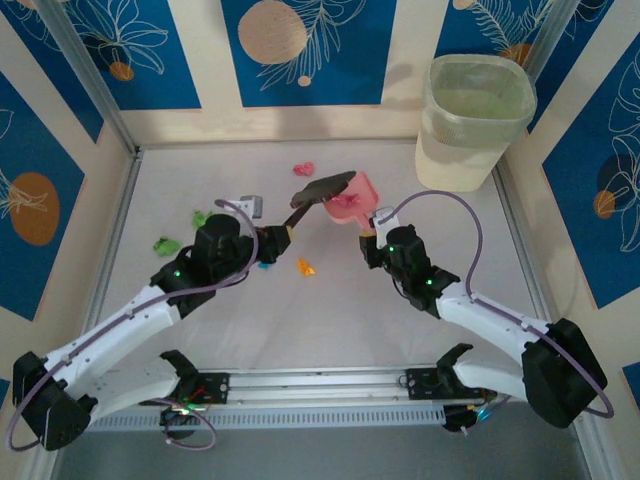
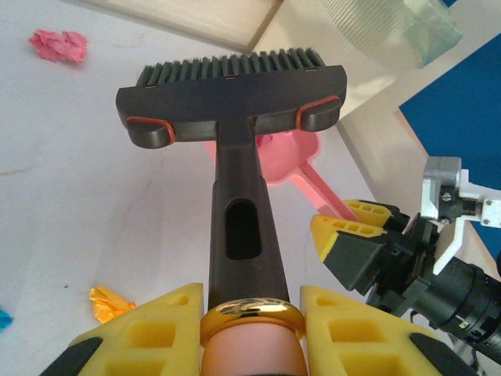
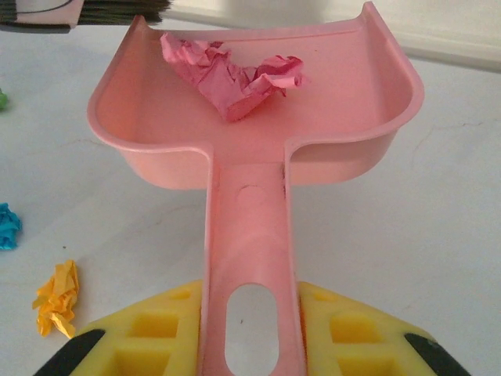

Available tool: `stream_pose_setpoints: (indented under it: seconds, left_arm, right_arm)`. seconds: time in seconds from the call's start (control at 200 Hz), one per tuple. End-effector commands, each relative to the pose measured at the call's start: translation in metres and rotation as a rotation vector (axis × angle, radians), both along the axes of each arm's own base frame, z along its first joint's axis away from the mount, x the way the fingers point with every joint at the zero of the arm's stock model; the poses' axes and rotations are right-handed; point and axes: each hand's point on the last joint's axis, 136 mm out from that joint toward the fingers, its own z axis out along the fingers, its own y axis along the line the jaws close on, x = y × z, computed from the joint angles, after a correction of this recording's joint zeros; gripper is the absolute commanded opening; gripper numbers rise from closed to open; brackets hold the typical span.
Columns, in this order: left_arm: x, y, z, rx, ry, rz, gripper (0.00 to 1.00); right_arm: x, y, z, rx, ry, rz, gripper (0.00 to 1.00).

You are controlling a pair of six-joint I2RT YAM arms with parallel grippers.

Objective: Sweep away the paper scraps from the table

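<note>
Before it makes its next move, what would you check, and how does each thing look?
1. Left gripper shut on brush: ok.
2. Right gripper shut on dustpan: ok.
3. Pink scrap lying in dustpan: ok.
4. Table swept: not ok; orange scrap, green scraps and second pink scrap lie loose.
5. Dustpan lip flat on table: not ok.
6. Bin upright, open: ok.

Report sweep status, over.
Left gripper shut on brush. Right gripper shut on pink dustpan, pink scrap inside. Orange scrap, green scrap loose on table.
</note>
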Motion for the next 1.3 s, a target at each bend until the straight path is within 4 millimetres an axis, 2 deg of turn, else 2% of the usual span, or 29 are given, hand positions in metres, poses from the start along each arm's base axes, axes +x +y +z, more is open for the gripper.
stream_pose_setpoints:
  seconds: [0.0, 0.2, 0.43, 0.575, 0.75, 0.87, 0.98, 1.04, 1.18, 1.295]
  left_arm:
    - [0.003, 0.007, 0.021, -0.064, -0.112, 0.043, 0.00]
    - [-0.003, 0.052, 0.006, -0.001, -0.163, 0.197, 0.00]
    - [-0.009, 0.087, -0.023, 0.076, -0.184, 0.320, 0.00]
    - [-0.009, 0.096, -0.038, 0.082, -0.192, 0.360, 0.00]
    - [-0.007, 0.095, -0.043, 0.103, -0.184, 0.359, 0.00]
    - [-0.007, 0.094, -0.044, 0.099, -0.182, 0.356, 0.00]
    - [-0.008, 0.094, -0.042, 0.097, -0.183, 0.350, 0.00]
    - [-0.010, 0.094, -0.040, 0.090, -0.187, 0.347, 0.00]
    - [-0.011, 0.099, -0.038, 0.094, -0.193, 0.363, 0.00]
    - [-0.011, 0.100, -0.037, 0.092, -0.196, 0.366, 0.00]
  right_arm:
    - [-0.001, 0.001, 0.011, 0.019, -0.052, 0.001, 0.00]
    - [-0.003, -0.003, 0.016, 0.026, -0.047, -0.010, 0.00]
    - [-0.001, -0.008, 0.040, 0.061, 0.005, -0.062, 0.00]
    - [0.000, -0.019, 0.072, 0.099, 0.017, -0.153, 0.00]
    - [0.004, -0.032, 0.132, 0.133, -0.027, -0.216, 0.00]
    - [0.022, -0.053, 0.170, 0.142, 0.001, -0.296, 0.00]
    - [0.046, -0.082, 0.188, 0.203, 0.083, -0.417, 0.00]
    - [0.058, -0.096, 0.202, 0.266, 0.099, -0.465, 0.00]
    - [0.084, -0.113, 0.236, 0.444, 0.085, -0.469, 0.00]
    - [0.102, -0.141, 0.255, 0.628, 0.100, -0.519, 0.00]
